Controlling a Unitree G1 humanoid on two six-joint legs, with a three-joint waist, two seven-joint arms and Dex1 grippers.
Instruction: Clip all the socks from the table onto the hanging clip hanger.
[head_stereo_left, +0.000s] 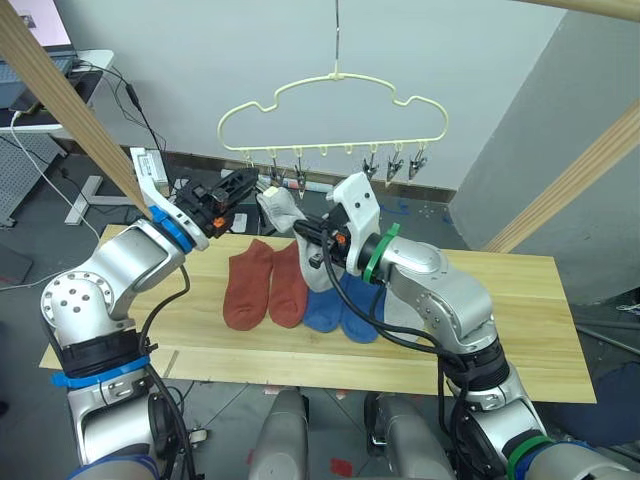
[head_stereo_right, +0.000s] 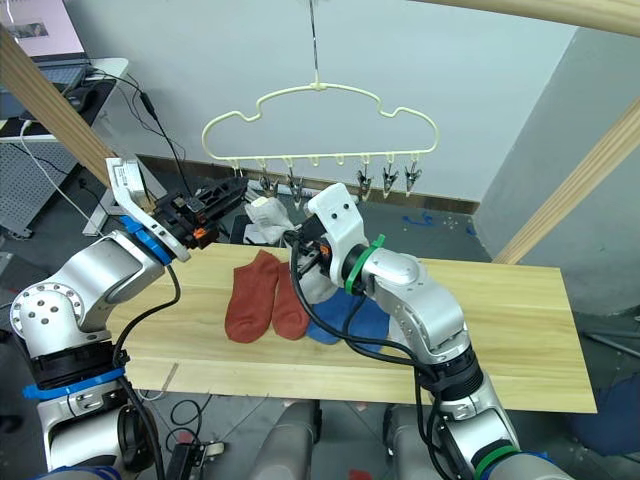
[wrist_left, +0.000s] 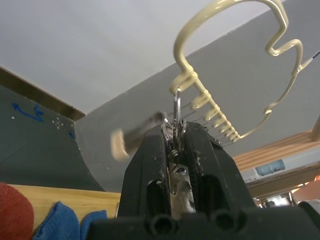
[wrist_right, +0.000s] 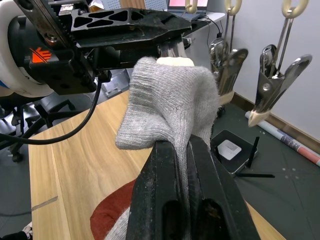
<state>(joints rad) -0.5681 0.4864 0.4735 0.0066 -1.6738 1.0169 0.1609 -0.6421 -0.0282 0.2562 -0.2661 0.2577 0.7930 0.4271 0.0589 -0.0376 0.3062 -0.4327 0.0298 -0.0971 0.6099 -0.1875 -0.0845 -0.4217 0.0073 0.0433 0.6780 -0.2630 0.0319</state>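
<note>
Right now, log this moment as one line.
left gripper: squeezing metal clip | right gripper: holding light grey fabric sock at clip | pale yellow cloud-shaped hanger: sockless

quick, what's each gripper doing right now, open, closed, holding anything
Left gripper: shut on a metal clip of the clip hanger.
Right gripper: shut on a light grey sock, held up near the clips.

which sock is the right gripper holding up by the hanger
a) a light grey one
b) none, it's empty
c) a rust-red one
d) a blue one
a: the right gripper has its fingers shut on a light grey sock, raised toward the clip hanger, while the rust-red socks and blue socks lie on the table.
</note>
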